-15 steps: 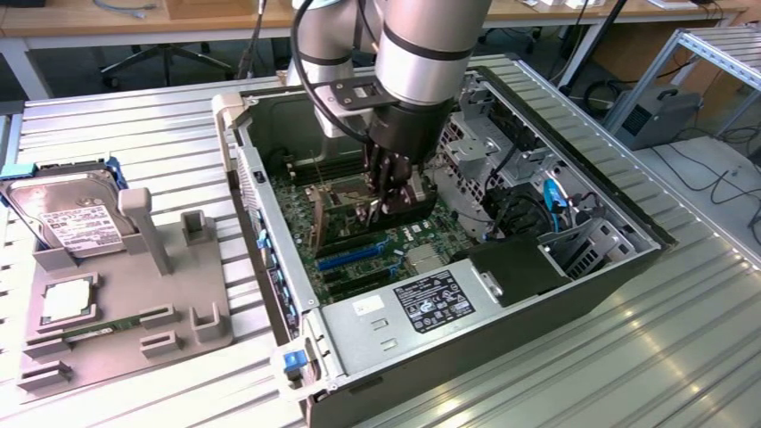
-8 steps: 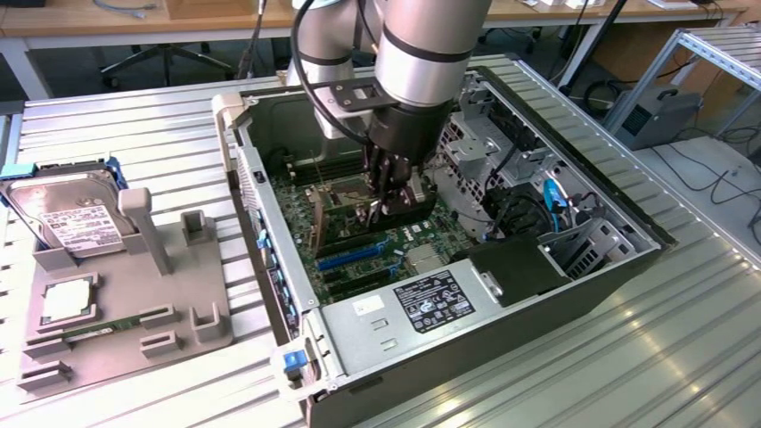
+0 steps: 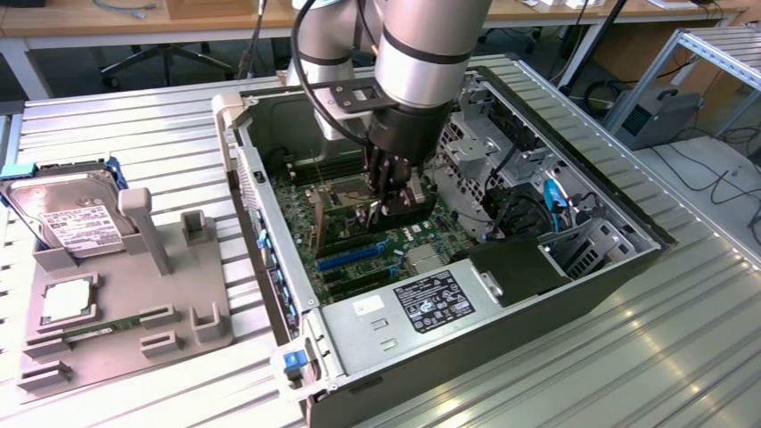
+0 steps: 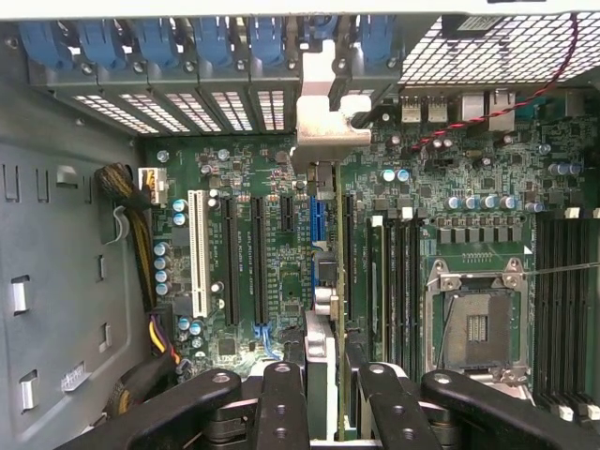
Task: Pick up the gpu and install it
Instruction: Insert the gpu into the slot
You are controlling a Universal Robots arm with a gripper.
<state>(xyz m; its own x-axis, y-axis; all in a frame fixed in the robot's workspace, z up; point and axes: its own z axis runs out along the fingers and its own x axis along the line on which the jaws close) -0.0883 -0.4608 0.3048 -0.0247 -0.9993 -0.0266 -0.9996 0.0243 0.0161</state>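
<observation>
**Card held edge-on above the motherboard slots**

The pincer [image 4: 323, 394] is clamped on the gpu [image 4: 323, 281], its two fingers pressed against the card's flat faces so the thin board hangs edge-down — seemingly the attitude a slot needs. In the wrist view the card runs as a narrow strip from between the fingers toward its silvery bracket [image 4: 323, 117], which sits up against the row of rear expansion openings with blue latches [image 4: 202, 42]. That lines the bracket end with the back wall of the computer case [image 3: 618, 259], as an installed card would sit.

The card lies among the long black expansion slots [image 4: 255, 258], close to the blue slot [image 4: 314, 220]; whether its edge is already seated or just above cannot be told. The empty processor socket [image 4: 473, 323] lies well to one side.

In the exterior view the arm reaches straight down into the open case, the pincer [image 3: 390, 198] low over the motherboard [image 3: 356, 254]. On the desk [image 3: 143, 116] at the exterior view's left, a grey fixture tray [image 3: 131, 294] keeps a hard drive [image 3: 71, 218] — apart from the work.
</observation>
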